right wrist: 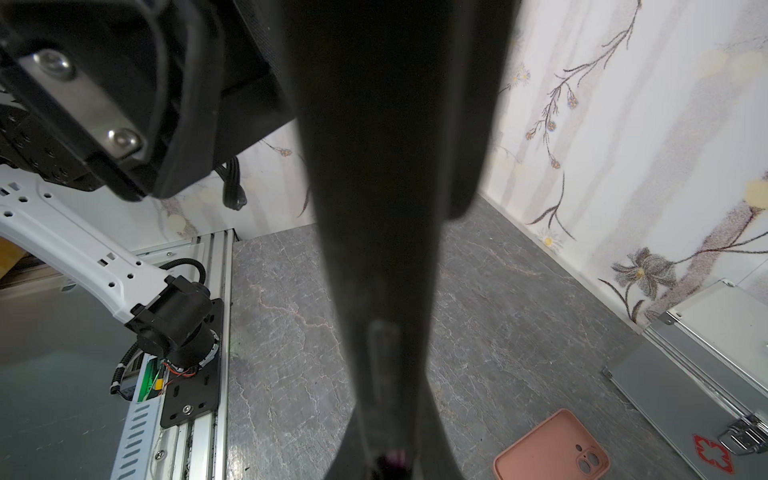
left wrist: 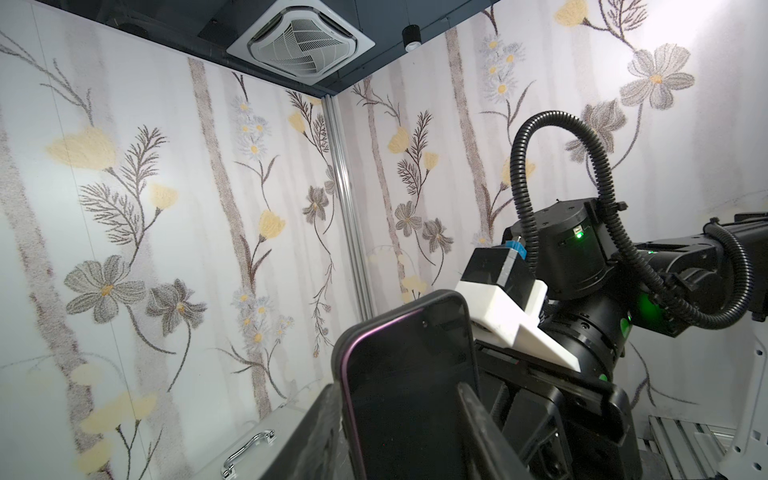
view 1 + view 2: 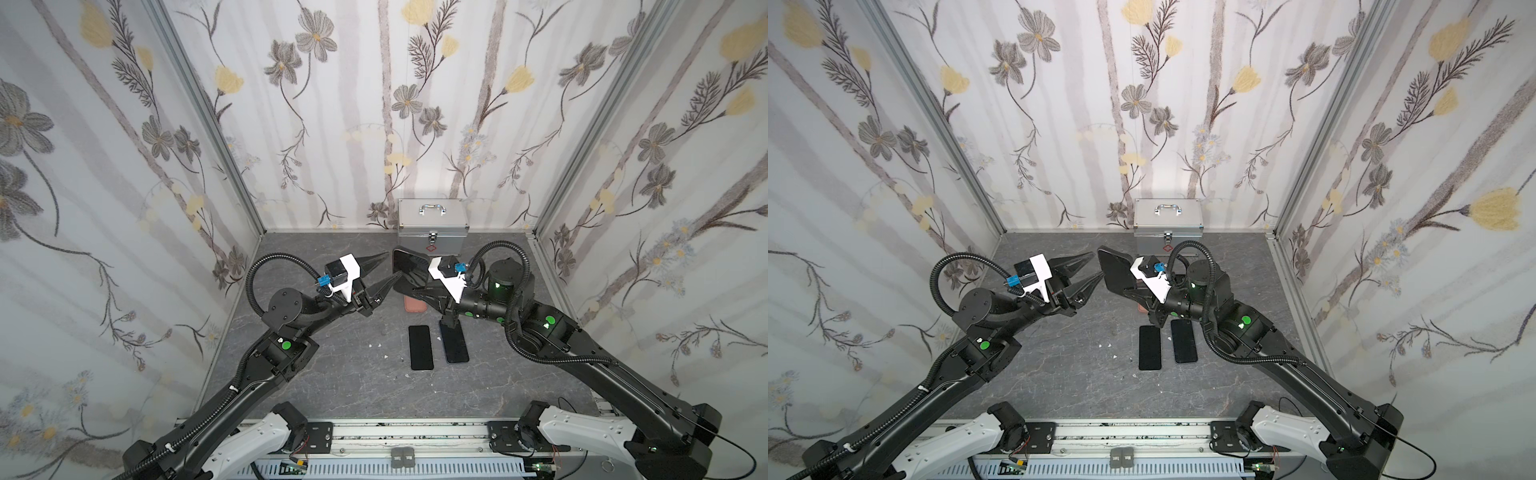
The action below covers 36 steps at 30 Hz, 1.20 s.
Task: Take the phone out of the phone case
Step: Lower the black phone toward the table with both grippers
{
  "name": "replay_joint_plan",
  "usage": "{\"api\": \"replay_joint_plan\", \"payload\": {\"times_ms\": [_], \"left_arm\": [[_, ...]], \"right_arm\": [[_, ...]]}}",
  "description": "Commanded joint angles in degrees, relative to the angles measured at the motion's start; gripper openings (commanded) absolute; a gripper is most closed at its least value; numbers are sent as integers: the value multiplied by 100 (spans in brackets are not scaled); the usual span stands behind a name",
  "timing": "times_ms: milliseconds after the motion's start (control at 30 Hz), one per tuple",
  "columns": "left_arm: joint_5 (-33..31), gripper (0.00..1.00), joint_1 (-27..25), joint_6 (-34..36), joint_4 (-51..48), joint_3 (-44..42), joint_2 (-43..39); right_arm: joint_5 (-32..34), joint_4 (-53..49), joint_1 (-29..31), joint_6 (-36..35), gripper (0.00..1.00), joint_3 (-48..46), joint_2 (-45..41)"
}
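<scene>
Right gripper [image 3: 415,288] holds phone [image 3: 409,266]; marbled tabletop [image 3: 353,374], floral walls [image 3: 332,124].

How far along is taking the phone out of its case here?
Done, apparently: a pink case lies empty on the table near two phones lying flat. In hand: the right gripper is shut on a black-cased phone held in the air, and the left gripper has its open jaws straddling the free end. Left: that phone is not yet out of its case.

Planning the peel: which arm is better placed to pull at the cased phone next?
Probably left: the left tool, open, straddles an edge of the cased phone; the right tool is shut on it, holding it up.
</scene>
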Motion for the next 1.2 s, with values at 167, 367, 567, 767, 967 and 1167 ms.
{"api": "replay_joint_plan", "payload": {"times_ms": [167, 367, 567, 767, 967, 1167], "left_arm": [[12, 46, 10, 13, 68, 34, 26], [8, 46, 0, 4, 67, -2, 20], [34, 46, 0, -42, 60, -30, 20], [39, 45, 2, -70, 59, -71, 59], [21, 43, 2, -84, 30, -80, 77], [-404, 51, -2, 17, 29, -169, -124]], "right_arm": [[35, 89, 58, -212, 0, 128, 84], [66, 76, 54, -228, 0, 136, 100], [123, 23, 271, -275, 0, 206, 143], [400, -191, 451, -461, 0, 385, 262], [571, -169, 533, -470, 0, 425, 277], [1394, 268, 490, -86, 0, 91, 42]]}}
